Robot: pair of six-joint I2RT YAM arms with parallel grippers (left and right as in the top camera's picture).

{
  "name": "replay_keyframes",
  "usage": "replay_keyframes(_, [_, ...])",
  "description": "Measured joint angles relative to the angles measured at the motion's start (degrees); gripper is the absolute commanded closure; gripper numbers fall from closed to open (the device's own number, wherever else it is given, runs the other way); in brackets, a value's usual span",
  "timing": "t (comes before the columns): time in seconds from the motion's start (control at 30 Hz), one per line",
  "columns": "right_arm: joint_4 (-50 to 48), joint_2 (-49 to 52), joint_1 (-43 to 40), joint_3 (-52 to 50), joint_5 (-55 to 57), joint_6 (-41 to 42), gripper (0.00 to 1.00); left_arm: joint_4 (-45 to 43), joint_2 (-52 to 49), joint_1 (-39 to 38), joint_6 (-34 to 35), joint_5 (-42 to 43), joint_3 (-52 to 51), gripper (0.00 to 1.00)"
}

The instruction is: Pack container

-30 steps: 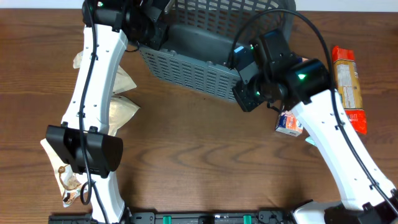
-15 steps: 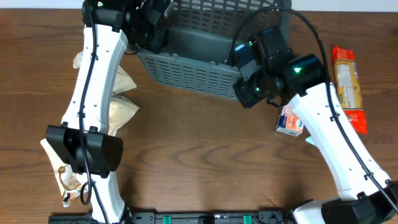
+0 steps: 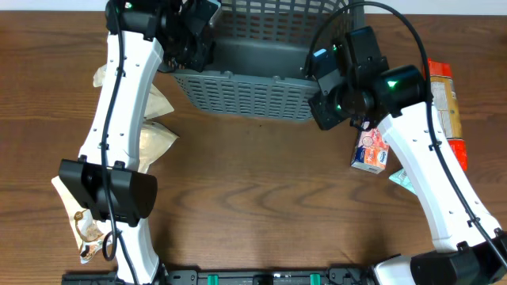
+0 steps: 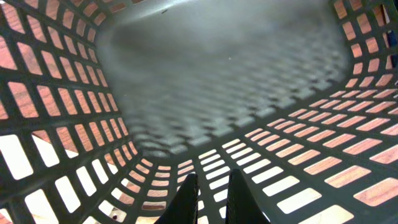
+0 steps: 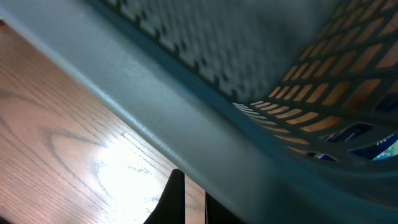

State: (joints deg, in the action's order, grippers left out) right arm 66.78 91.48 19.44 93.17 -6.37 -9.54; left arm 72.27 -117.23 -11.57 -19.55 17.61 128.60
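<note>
The left gripper (image 4: pixel 211 188) is seen with its fingers drawn narrow, a strip of slotted wall caught between them; it is judged to be clamped on the container (image 3: pixel 252 96) at the left end of the near wall. Of the right gripper (image 5: pixel 188 198) only one dark finger is clearly shown, set just beside the thick rim at the right near corner, and though it is closed, whether the rim is held cannot be told.

The container is found at the far edge of the table (image 3: pixel 253 206), between the two wrists. It is tipped, so that its near wall is presented to the overhead camera. Its long axis is laid left to right, and each arm is placed at one end of it, neither nearer than the other. No packet is seen inside.

The goods lie outward and nearer the robot's base. A small carton (image 3: pixel 370 150) and an orange packet (image 3: pixel 444 99) lie by the right arm. The beige pouches (image 3: pixel 156 141) lie by the left arm. The basket probably has to be set flat before either hand is freed.
</note>
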Motion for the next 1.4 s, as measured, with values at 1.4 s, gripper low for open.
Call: replay_keyframes(1.4, [-0.39,-0.63,-3.21,0.00,1.97,0.09,0.98,0.70,0.31,-1.62,0.00,-1.57,0.00,0.90])
